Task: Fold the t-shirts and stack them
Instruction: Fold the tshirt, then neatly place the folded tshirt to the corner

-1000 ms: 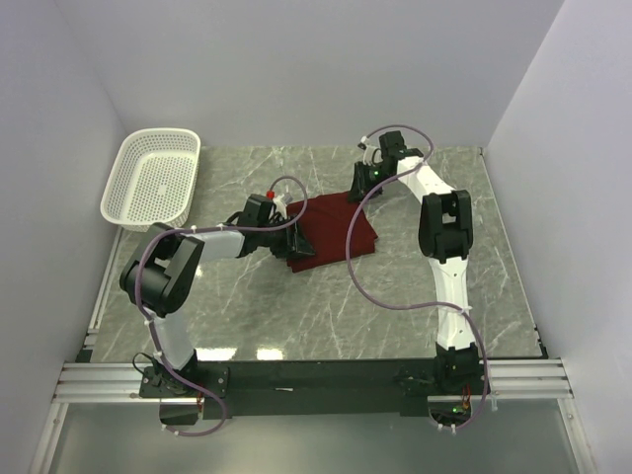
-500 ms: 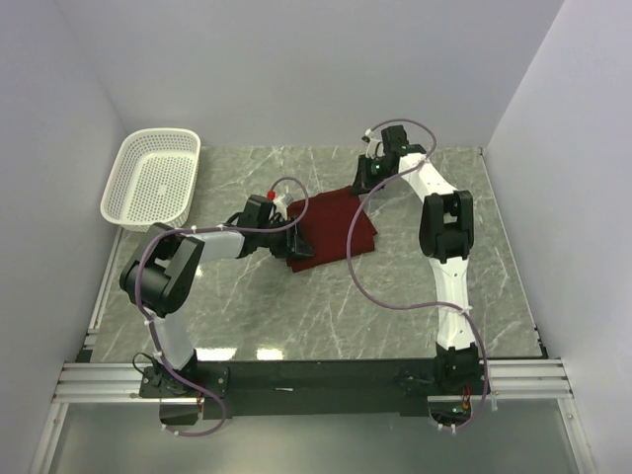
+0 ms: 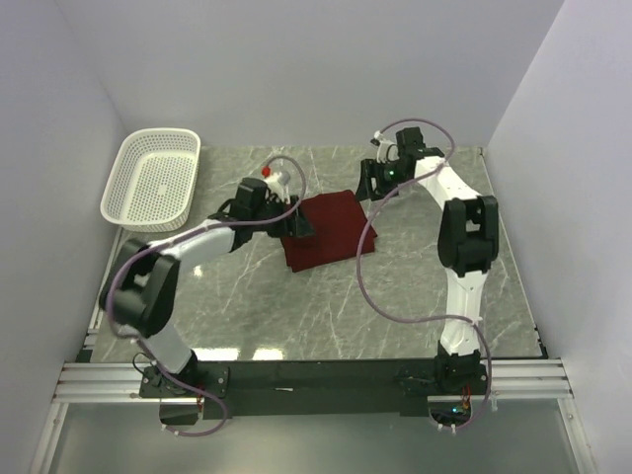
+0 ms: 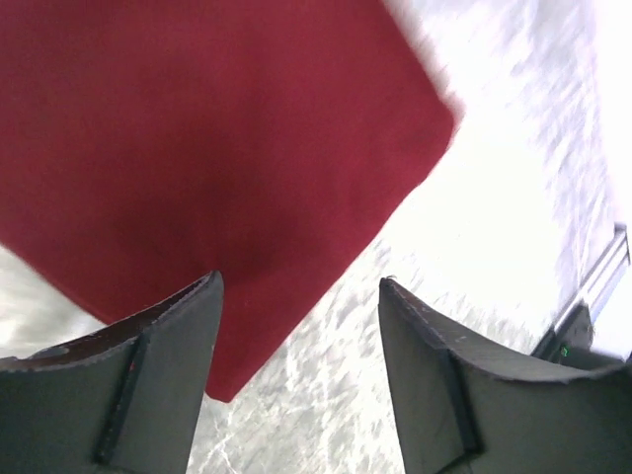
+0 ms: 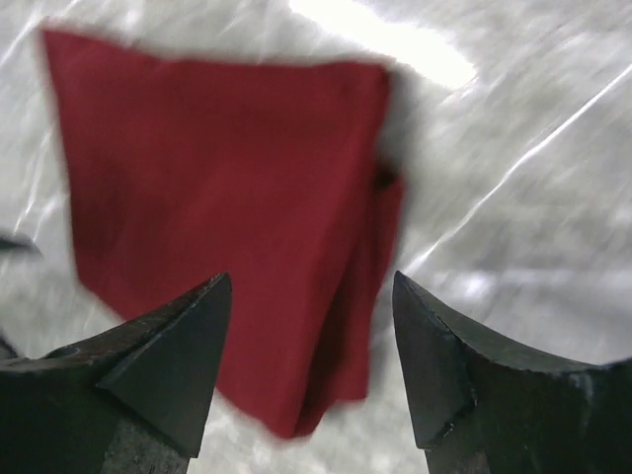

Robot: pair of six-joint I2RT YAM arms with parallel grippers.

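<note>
On the marbled table [image 3: 415, 296], between the left end effector [image 3: 294, 225] and the right end effector [image 3: 367, 188], we find the maroon t-shirt [image 3: 326, 229] lying flat as a compact folded rectangle. The left end effector hovers at the cloth's edge nearest it, its fingers apart with nothing between them. In its wrist view the shirt spreads out ahead of and beneath the fingertips, with one corner just past them. The right end effector stands at the opposite side, likewise spread and empty. Its wrist view shows the shirt just ahead of its tips, a lower layer peeking out unevenly along one side. We judge the folding to be at or near its end, since neither end effector has hold of the cloth. Next, we think, comes either tidying that uneven edge or taking the bundle by both sides and setting it where the stack belongs, a spot the pictures do not show. The white basket [image 3: 117, 183] sits well off beyond the left end effector. Any lift calls for pinching all layers at once, or the fold will slip open
</note>
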